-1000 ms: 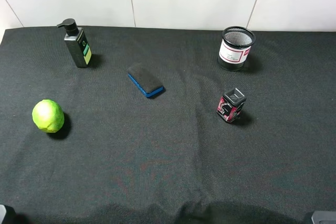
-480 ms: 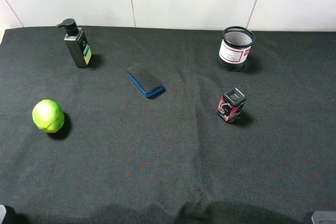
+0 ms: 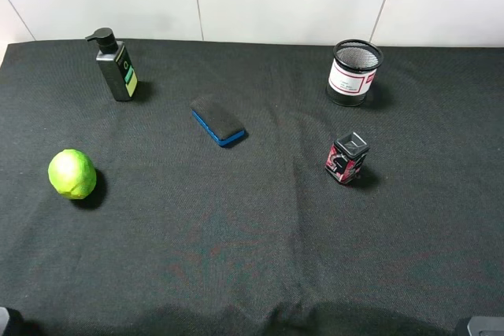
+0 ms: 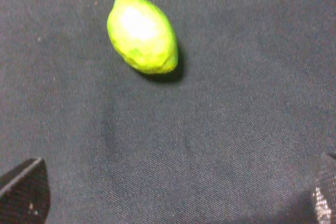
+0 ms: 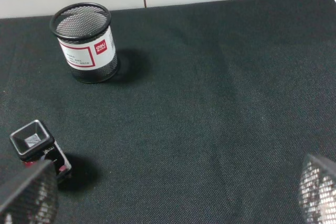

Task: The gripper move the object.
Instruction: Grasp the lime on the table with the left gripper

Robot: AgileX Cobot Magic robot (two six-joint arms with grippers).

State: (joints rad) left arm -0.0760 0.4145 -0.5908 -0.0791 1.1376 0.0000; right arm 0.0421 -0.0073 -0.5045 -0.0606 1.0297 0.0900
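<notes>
The object is a lime-green fruit [image 3: 72,174] lying on the black cloth at the left of the exterior view. In the left wrist view the fruit [image 4: 142,34] lies ahead of my left gripper [image 4: 173,198]. That gripper is open and empty, and only its two black fingertips [image 4: 23,192] show at the frame's corners, apart from the fruit. My right gripper [image 5: 173,192] is partly open and empty, with its fingertips [image 5: 26,195] at the frame's corners. In the exterior view only slivers of the arms show at the bottom corners.
A blue-edged black eraser [image 3: 218,121] lies mid-table. A dark pump bottle [image 3: 116,67] stands at the back left. A mesh cup [image 3: 354,72] stands at the back right, also in the right wrist view [image 5: 84,43]. A small black-and-red box [image 3: 346,158] stands right of centre.
</notes>
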